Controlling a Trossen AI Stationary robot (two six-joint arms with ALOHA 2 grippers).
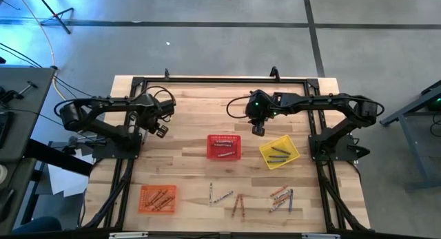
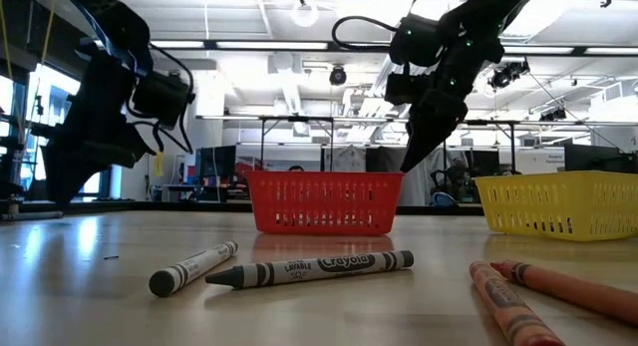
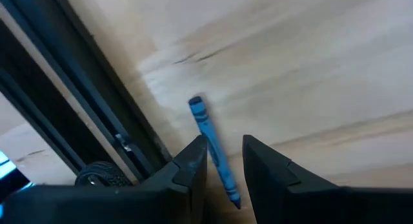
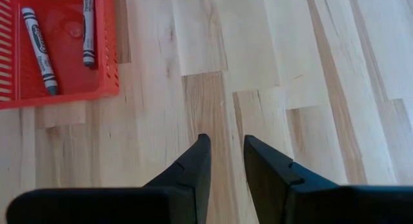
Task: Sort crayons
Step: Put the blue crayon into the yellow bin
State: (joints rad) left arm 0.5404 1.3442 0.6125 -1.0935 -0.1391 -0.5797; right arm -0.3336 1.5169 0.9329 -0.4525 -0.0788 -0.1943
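My left gripper (image 1: 162, 131) hangs above the table's far left, next to the black frame rail (image 3: 97, 101). It is part open above a blue crayon (image 3: 210, 143). My right gripper (image 1: 258, 130) hangs over bare wood between the red basket (image 1: 224, 147) and the yellow basket (image 1: 279, 153). It is empty, with a narrow gap between its fingers (image 4: 227, 159). Loose crayons lie flat near the front edge: grey ones (image 1: 220, 196), reddish ones (image 1: 238, 206) and a mixed group (image 1: 282, 198). My left gripper is over the blue crayon, with the stretch near one end (image 3: 224, 179) in view between its two fingers. The crayon's other end (image 3: 195, 104) sticks out past the fingertips at a slant. The crayon is lying on the table.
The red basket holds two grey crayons (image 4: 39, 50). The yellow basket holds bluish-grey ones (image 1: 277, 155). The orange basket (image 1: 158, 198) at the front left holds orange ones. A black frame runs along the far edge and both sides. In the low view, grey crayons (image 2: 309, 271) and orange ones (image 2: 558, 286) lie close to the camera.
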